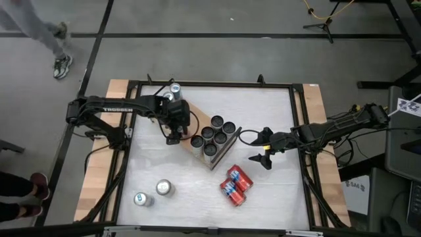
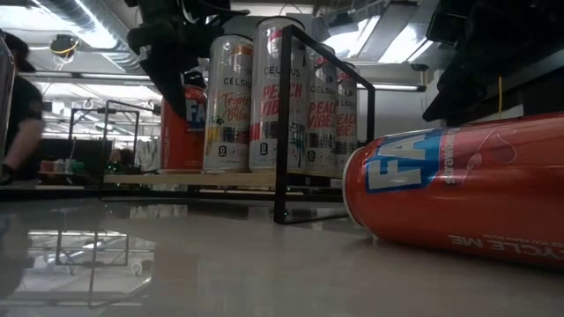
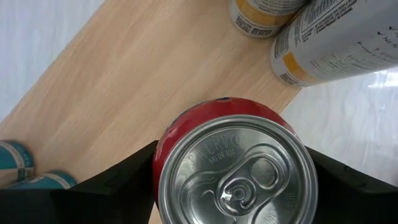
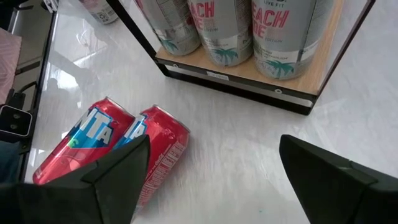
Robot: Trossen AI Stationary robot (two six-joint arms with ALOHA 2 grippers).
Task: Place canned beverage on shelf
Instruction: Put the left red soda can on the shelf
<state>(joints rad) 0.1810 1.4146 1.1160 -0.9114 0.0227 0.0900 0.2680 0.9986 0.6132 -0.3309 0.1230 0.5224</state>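
Observation:
The shelf (image 1: 187, 112) is a light-wood board on a black wire frame, lying slantwise mid-table, with several tall silver cans (image 1: 214, 135) upright on its right part. My left gripper (image 1: 173, 133) is over the board's bare middle, opening around an upright red can (image 3: 233, 168), also seen in the low view (image 2: 181, 123). Its bottom is at the board's level (image 2: 176, 179); I cannot tell whether it touches. My right gripper (image 1: 262, 158) hangs open over the table right of the shelf, above two red cans (image 4: 112, 149) lying on their sides. My left gripper releases the red can's side wall just below its top rim (image 3: 163, 163) from between its two fingers (image 3: 118, 183), one on each side. The fingers come steeply from above. The can stands upright, its pull-tab top up, over the wooden board (image 3: 137, 74).
Two silver cans (image 1: 163, 187) (image 1: 139, 199) stand near the table's front left. Two more cans (image 1: 172, 92) are on the shelf's far left end. The shelf's black frame post (image 2: 282, 123) rises beside the silver cans. A person's shoe (image 1: 62, 66) shows beyond the table.

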